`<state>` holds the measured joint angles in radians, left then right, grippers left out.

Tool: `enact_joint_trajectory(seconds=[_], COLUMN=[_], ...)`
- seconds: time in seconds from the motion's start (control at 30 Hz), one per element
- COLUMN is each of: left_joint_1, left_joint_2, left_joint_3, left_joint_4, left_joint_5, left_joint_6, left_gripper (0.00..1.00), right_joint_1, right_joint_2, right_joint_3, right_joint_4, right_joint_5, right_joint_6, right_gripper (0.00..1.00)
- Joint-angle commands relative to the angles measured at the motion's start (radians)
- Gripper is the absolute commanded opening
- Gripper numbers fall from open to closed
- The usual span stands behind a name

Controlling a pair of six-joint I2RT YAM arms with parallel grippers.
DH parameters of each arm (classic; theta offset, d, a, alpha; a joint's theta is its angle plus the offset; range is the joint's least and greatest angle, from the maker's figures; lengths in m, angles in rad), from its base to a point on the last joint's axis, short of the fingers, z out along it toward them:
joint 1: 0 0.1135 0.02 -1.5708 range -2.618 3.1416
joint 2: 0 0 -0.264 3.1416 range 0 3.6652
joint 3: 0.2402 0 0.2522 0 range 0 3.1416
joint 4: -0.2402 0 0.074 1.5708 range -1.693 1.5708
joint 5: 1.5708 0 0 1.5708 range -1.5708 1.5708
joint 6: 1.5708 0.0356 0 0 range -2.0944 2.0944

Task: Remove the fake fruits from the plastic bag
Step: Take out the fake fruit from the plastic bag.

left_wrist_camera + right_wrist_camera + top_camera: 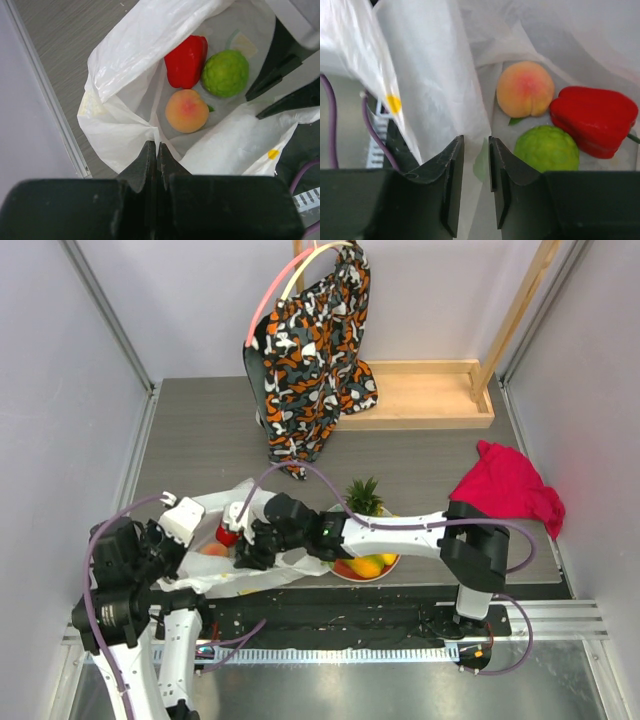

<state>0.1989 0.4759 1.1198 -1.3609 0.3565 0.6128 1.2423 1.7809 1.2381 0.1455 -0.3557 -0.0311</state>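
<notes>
Bag-opening step: right gripper part open, left gripper (157, 150) clamped on the thin translucent white plastic bag (125, 65) rim; next, grab the glossy peach toy fruit (186, 110) at frame centre.

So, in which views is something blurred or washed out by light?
Left wrist: the left hand at the bottom edge is out of focus and the plastic bag is nearly washed out; the peach stays sharp. Right wrist: the right hand is soft-edged. Top external: evenly lit.

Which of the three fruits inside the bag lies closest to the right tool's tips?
The bumpy green fruit, just beside the right tool. The peach and the red pepper lie farther into the plastic bag.
</notes>
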Motion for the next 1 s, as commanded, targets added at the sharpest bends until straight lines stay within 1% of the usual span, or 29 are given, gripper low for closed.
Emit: enact_joint_trajectory(seconds=[0.0,0.03,0.07,0.17,0.2,0.27,0.33,0.4,0.43,0.5,0.53,0.57,0.63,0.67,0.77,0.9,0.97], left_joint_1=[0.007,0.007,0.007,0.007,0.007,0.007,0.007,0.007,0.007,0.007,0.007,0.005,0.007,0.007,0.007,0.007,0.007], left_joint_2=[-0.014,-0.002,0.009,0.047,0.053,0.066,0.056,0.03,0.021,0.007,0.006,0.003,0.009,0.012,0.021,0.018,0.013], left_joint_3=[-0.018,-0.018,-0.018,-0.018,-0.015,-0.006,-0.015,-0.026,-0.029,-0.044,-0.052,-0.063,-0.072,-0.075,-0.077,-0.078,-0.077], left_joint_4=[-0.196,-0.199,-0.217,-0.248,-0.259,-0.293,-0.3,-0.299,-0.3,-0.299,-0.3,-0.297,-0.3,-0.3,-0.3,-0.299,-0.3], left_joint_5=[-0.03,-0.027,-0.016,-0.027,-0.036,-0.051,-0.076,-0.083,-0.079,-0.073,-0.067,-0.064,-0.054,-0.047,-0.042,-0.05,-0.054], left_joint_6=[0.024,0.039,0.054,0.105,0.117,0.166,0.183,0.218,0.229,0.252,0.258,0.26,0.265,0.265,0.268,0.271,0.272], left_gripper=[0.0,0.0,0.0,0.0,0.0,0.0,0.0,0.0,0.0,0.0,0.0,0.0,0.0,0.0,0.0,0.0,0.0], right_joint_1=[0.109,0.103,0.094,0.072,0.065,0.042,0.016,0.005,0.002,0.002,0.002,0.002,0.0,0.002,0.002,-0.012,-0.012], right_joint_2=[-0.066,-0.049,-0.038,0.009,0.015,0.011,-0.001,-0.037,-0.047,-0.051,-0.046,-0.038,-0.002,0.014,0.083,0.194,0.224], right_joint_3=[-0.156,-0.178,-0.193,-0.14,-0.115,-0.106,-0.097,-0.098,-0.1,-0.095,-0.092,-0.094,-0.077,-0.06,-0.019,0.04,0.075], right_joint_4=[0.088,0.1,0.152,0.109,0.112,0.138,0.16,0.163,0.157,0.144,0.138,0.14,0.126,0.126,0.118,0.106,0.089], right_joint_5=[-0.032,-0.041,-0.029,-0.052,-0.049,-0.023,-0.006,0.05,0.066,0.108,0.13,0.158,0.211,0.225,0.302,0.328,0.327], right_joint_6=[-0.245,-0.228,-0.167,-0.15,-0.147,-0.139,-0.113,-0.092,-0.095,-0.118,-0.122,-0.125,-0.138,-0.133,-0.083,-0.013,-0.007], right_gripper=[0.35,0.36,0.36,0.39,0.42,0.45,0.45,0.47,0.49,0.57,0.69,0.74,0.8,0.88,0.98,1.0,0.97])
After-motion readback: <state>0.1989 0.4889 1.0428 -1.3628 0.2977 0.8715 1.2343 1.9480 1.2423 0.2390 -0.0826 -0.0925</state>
